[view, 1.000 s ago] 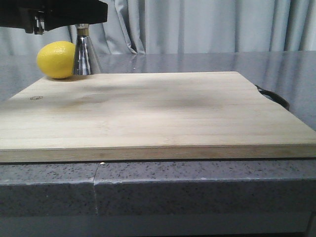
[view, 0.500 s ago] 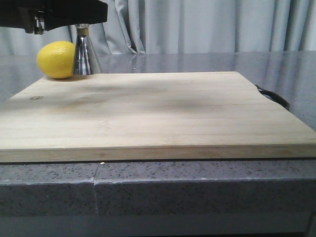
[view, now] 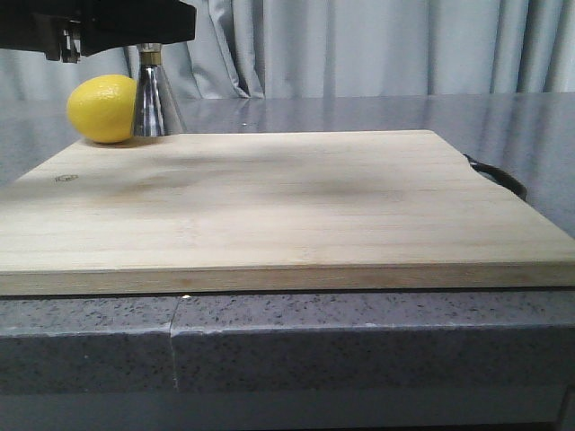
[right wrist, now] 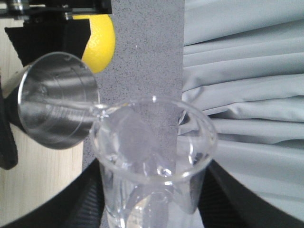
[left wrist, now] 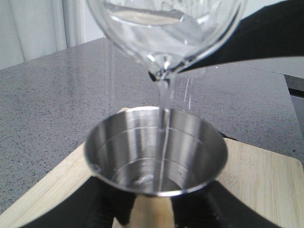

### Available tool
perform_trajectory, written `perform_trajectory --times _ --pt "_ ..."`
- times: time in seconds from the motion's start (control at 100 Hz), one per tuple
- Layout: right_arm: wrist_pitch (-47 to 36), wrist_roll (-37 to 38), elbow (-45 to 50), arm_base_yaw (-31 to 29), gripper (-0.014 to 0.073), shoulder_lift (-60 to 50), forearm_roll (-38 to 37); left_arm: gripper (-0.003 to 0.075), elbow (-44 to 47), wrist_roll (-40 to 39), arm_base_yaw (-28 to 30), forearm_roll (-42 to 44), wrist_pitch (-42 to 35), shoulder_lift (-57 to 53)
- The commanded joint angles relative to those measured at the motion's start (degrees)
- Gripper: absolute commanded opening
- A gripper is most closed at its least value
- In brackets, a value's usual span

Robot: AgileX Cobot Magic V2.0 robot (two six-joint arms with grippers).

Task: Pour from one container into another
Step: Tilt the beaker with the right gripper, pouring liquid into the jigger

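The container, a clear glass beaker [right wrist: 152, 156], is tilted, and my right gripper [right wrist: 152, 209] is shut on its sides. A thin stream of clear liquid [left wrist: 165, 109] runs from the beaker's lip [left wrist: 159, 73] into the other container, a steel jigger [left wrist: 142, 152]. My left gripper [left wrist: 154, 213] is shut on the jigger below its upper cup. In the front view only the jigger's lower cone [view: 154, 99] shows at the back left of the board, under the black left gripper [view: 135, 27]. The beaker and the right gripper are out of the front view.
A yellow lemon [view: 103, 109] lies against the jigger's left side and also shows as the lemon [right wrist: 99, 42] in the right wrist view. Both stand on a wooden cutting board [view: 287, 206] with a dark handle [view: 499, 175], on a grey speckled counter. Grey curtains hang behind.
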Motion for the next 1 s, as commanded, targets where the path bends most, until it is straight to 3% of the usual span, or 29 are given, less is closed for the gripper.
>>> perform_trajectory --times 0.0,0.99 --pt "-4.23 -0.91 -2.07 -0.12 0.0324 -2.50 -2.65 0.0239 -1.81 -0.38 -0.50 -5.60 5.12 -2.42" --pt "-6.11 -1.03 -2.07 -0.12 0.0323 -2.50 -9.38 0.0239 -1.81 -0.38 -0.50 -5.60 5.12 -2.42"
